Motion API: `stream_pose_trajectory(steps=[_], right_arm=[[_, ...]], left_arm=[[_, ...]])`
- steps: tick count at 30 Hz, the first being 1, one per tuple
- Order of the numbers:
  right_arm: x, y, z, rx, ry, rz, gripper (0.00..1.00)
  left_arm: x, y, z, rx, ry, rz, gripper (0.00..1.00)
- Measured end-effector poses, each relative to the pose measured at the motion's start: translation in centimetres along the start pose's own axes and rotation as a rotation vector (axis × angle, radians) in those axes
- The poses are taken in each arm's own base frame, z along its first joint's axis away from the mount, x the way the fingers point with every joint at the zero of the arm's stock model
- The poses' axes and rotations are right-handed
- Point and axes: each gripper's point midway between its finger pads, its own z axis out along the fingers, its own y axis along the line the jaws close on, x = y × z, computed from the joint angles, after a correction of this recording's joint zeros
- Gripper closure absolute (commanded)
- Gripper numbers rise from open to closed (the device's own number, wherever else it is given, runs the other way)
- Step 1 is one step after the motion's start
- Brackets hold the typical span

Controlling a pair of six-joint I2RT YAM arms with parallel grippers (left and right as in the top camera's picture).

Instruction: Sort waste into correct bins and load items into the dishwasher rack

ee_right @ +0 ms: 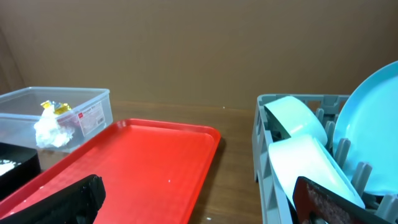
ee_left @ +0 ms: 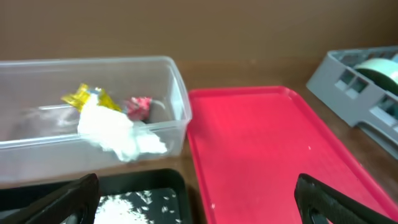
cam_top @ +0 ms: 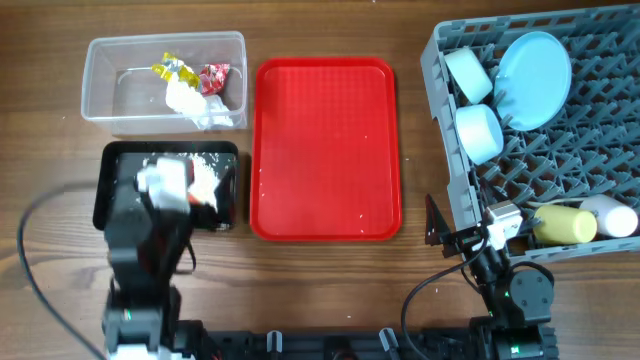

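Both grippers stand wide open and hold nothing. The left gripper (ee_left: 196, 199) hangs over the black tray (cam_top: 228, 208) at lower left, where white rice grains (cam_top: 208, 165) lie scattered and a bit of orange shows beside the arm. Just above it in the frame, the clear tub (cam_top: 100, 90) holds the crumpled white tissue (cam_top: 195, 100), a yellow wrapper (cam_top: 170, 70) and a red wrapper (cam_top: 215, 75). The red serving tray (cam_top: 325, 150) lies in the middle of the counter (cam_top: 320, 280).

At right, the grey dishwasher rack (cam_top: 590, 140) carries the light-blue plate (cam_top: 532, 80) on edge, with two light-blue bowls (cam_top: 468, 75) (cam_top: 478, 132) beside it. The yellow cup (cam_top: 565, 225) and the white cup (cam_top: 612, 215) lie on their sides at the rack's lower edge. The right gripper (ee_right: 199, 199) is raised, near the rack's lower left corner.
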Motion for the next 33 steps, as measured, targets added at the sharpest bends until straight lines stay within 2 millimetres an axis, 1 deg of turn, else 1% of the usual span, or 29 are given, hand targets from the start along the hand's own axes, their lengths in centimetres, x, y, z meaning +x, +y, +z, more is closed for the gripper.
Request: stream_pose_trajectory(steps=[2,4,8,13,15,19,33], right_arm=[[0.0,0.0,0.0,0.000,0.001,0.000,0.00],[0.0,0.0,0.0,0.000,0.000,0.000,0.00],[0.0,0.0,0.0,0.000,0.000,0.000,0.00],[0.0,0.0,0.0,0.000,0.000,0.000,0.00],[0.0,0.0,0.0,0.000,0.000,0.000,0.00],[0.0,0.0,0.0,0.000,0.000,0.000,0.00],[0.0,0.0,0.0,0.000,0.000,0.000,0.00]], left_arm=[[-0.1,0.3,-1.2,-0.033,-0.097,0.018,0.00],[0.9,1.1,-1.8,-0.078,-0.154,-0.024,0.00],[3.3,2.3,-1.9,-0.133,-0.186,-0.132,0.00],[4.2,2.7,-2.2,-0.149,-0.231,-0.153,0.00],[4.9,2.9,-2.3,-0.165,-0.222,-0.157,0.00],[4.7,3.2,-2.6,-0.181,-0.245,-0.159,0.00],[4.6,3.2,-2.6,-0.181,-0.246,-0.157,0.00]])
